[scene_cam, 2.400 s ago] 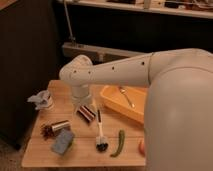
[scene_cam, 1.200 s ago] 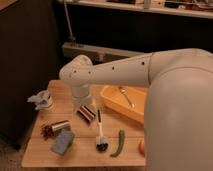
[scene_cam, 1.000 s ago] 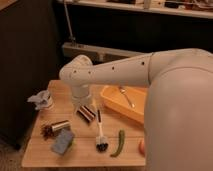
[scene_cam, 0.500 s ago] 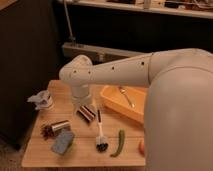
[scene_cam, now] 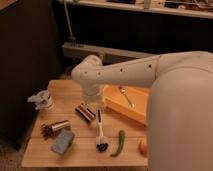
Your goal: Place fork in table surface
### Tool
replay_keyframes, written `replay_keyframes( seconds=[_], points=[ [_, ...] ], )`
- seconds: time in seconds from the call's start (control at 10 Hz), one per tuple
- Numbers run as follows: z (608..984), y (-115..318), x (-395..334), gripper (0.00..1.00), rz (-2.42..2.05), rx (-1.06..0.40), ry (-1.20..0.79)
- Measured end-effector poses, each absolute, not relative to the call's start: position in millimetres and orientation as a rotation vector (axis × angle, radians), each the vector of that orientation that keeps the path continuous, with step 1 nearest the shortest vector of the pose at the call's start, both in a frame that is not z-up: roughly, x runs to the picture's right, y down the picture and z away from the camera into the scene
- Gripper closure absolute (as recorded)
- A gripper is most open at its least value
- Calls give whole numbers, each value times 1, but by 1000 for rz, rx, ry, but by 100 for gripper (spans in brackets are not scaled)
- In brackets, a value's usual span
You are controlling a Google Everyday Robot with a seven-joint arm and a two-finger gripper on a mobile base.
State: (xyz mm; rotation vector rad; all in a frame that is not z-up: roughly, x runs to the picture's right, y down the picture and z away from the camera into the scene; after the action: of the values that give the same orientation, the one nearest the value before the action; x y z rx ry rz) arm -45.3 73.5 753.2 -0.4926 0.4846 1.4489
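Observation:
The fork (scene_cam: 126, 96) is a slim silver utensil lying inside the yellow tub (scene_cam: 116, 106), at the right back of the table surface (scene_cam: 60, 92). My white arm reaches in from the right and bends down over the table just left of the tub. The gripper (scene_cam: 91, 105) hangs at its lower end, a short way left of the fork, well above a dark striped object (scene_cam: 85, 113). Nothing shows as held in it.
A white-handled brush (scene_cam: 100, 131) and a green pepper (scene_cam: 120, 142) lie near the front. A blue packet (scene_cam: 62, 141), a lying metal can (scene_cam: 60, 125) and a small white-grey item (scene_cam: 41, 100) sit on the left. An orange round fruit (scene_cam: 144, 146) is at the front right.

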Motion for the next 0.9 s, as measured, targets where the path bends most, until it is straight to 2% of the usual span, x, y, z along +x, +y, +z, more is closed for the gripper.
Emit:
replay_keyframes(
  seconds=[0.4,0.9],
  points=[
    [803,14,27,35,1478,-471,388],
    [858,-49,116,35,1536,-524,332]
  ],
)
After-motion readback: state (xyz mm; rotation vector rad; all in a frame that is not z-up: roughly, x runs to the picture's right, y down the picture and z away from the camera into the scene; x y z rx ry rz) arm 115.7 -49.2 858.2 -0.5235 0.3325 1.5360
